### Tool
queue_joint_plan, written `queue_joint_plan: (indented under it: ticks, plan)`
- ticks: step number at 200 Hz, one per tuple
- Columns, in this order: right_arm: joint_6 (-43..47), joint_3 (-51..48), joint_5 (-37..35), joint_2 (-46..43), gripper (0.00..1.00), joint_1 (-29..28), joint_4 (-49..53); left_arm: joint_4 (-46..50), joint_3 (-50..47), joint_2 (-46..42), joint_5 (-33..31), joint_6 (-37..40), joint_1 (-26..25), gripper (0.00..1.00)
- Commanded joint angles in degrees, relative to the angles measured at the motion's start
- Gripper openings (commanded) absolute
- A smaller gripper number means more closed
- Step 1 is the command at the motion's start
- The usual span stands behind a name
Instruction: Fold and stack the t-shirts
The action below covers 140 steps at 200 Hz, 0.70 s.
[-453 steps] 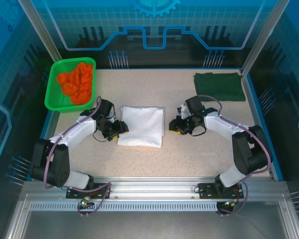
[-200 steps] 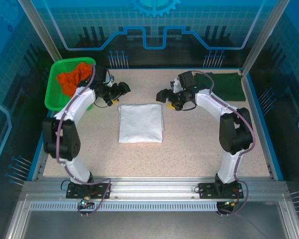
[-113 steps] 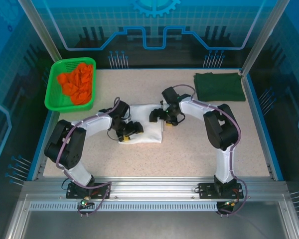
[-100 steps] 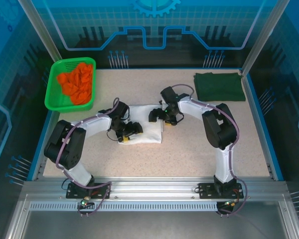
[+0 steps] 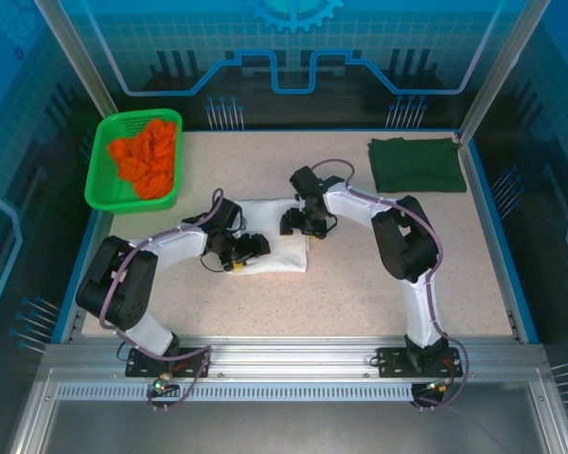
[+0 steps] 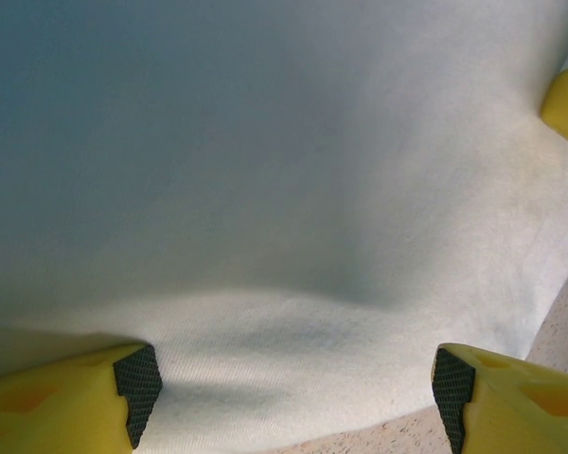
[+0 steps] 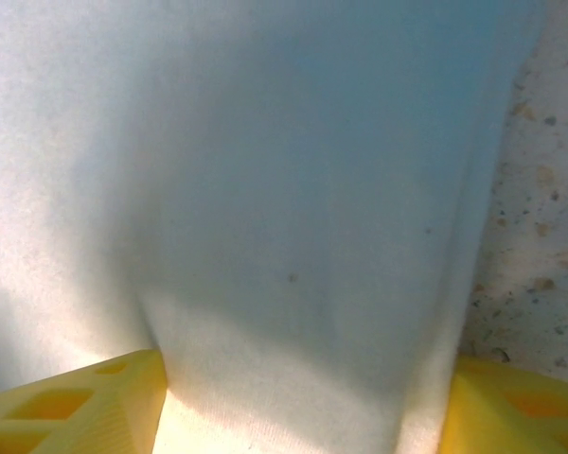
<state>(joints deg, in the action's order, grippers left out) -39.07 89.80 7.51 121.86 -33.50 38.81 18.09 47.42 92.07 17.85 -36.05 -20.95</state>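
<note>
Both grippers have come down from beyond the far edge of the cloth onto the white t-shirt (image 5: 286,255), and its far edge under them now looks rumpled where it lay flat a second ago. The left gripper (image 5: 248,250) rests on the shirt's near-left part and the right gripper (image 5: 300,224) on its far-right part, so the folded packet lies between and under both sets of jaws. The packet is close to square, its slightly longer side running from the left jaws toward the right jaws, its edges roughly in line with the edges of the table (image 5: 360,284). In the left wrist view the left jaws stand wide, the dark pads (image 6: 137,380) pressed onto the cloth, with a low swell of white fabric in the gap and the shirt's edge just behind them. In the right wrist view the yellow fingers (image 7: 85,402) stand fairly wide, and a raised band of white cloth fills the gap from one inner face to the other; whether they squeeze it, I cannot tell. The dark green t-shirt (image 5: 418,164) lies folded flat, well apart from the right jaws, beyond them and to their right, its long axis running across the table. A green basket (image 5: 97,161) of orange pieces (image 5: 150,156) sits well beyond the left jaws, to their left.
</note>
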Motion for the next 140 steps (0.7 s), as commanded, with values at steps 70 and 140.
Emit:
queue_joint_plan:
  ticks: [70, 140]
  plan:
    - [-4.36, 0.42, 9.89, 4.26, 0.61, -5.44, -2.75, 3.93, -0.98, 1.82, -2.21, -0.33, 0.17, 0.81]
    - [-4.25, -1.05, 8.25, 4.30, 0.24, -3.69, -3.56, 6.93, 0.72, 1.60, -4.31, 0.69, 0.38, 0.83]
